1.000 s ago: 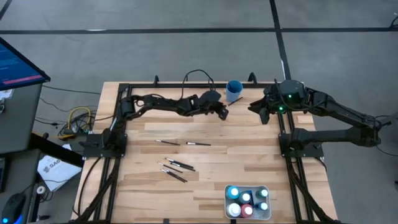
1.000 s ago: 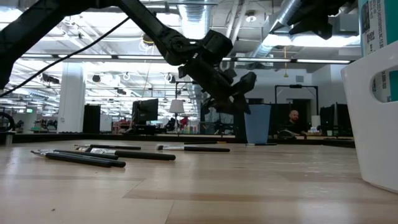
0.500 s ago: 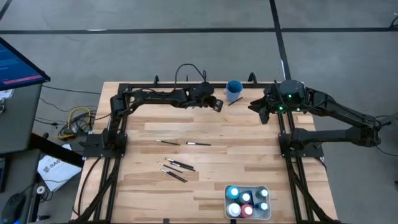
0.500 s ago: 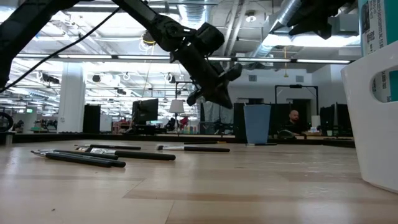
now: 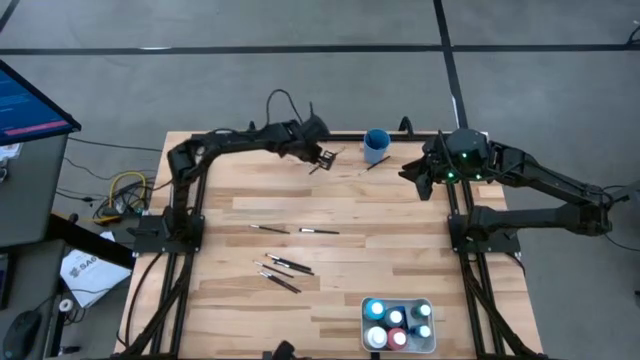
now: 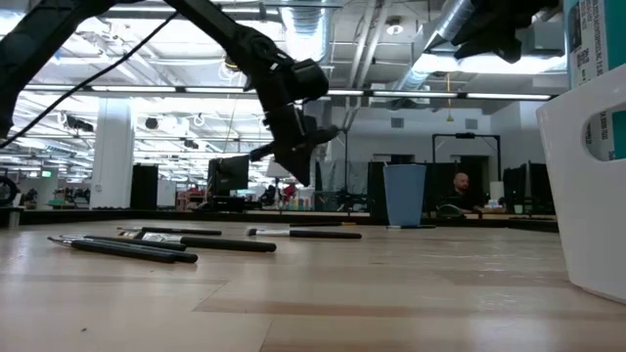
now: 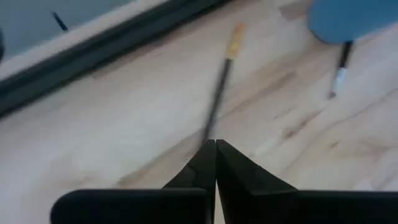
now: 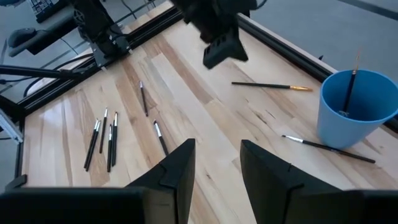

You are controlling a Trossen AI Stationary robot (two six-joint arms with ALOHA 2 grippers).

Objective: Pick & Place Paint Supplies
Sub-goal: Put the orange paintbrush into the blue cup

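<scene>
Blue cup (image 7: pixel 351 18) whole in high view; tray (image 6: pixel 592 186) likewise

Your left end effector (image 5: pixel 326 157) pulls back from beside the blue cup (image 5: pixel 376 145) toward the table's (image 5: pixel 400 250) far edge, its arm folding leftward, and its fingers, parted a second ago, now press together. A paintbrush (image 5: pixel 326 161) now lies on the table just ahead of it, left of the cup.

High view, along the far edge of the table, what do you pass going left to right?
Left gripper, shut → loose paintbrush just past its tip → blue cup → right gripper, waiting at the table's right side.
</scene>
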